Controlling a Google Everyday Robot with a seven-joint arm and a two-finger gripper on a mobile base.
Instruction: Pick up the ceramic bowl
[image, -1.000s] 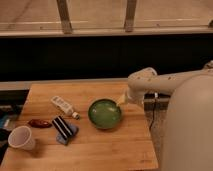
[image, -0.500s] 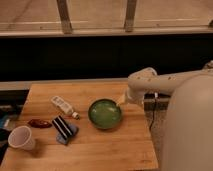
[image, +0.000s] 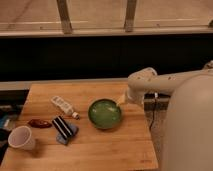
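The ceramic bowl (image: 105, 113) is round, shallow and glossy green with a darker rim. It sits upright on the wooden table (image: 115, 152), right of the table's middle. My gripper (image: 121, 101) reaches down from the white arm (image: 150, 82) on the right and sits at the bowl's upper right rim. The arm comes in from the right side of the view.
A white cup (image: 21, 138) lies at the table's left front corner. A white bottle (image: 64, 106), a small brown object (image: 39, 123) and a black and blue object (image: 64, 129) lie left of the bowl. A dark wall and railing stand behind the table.
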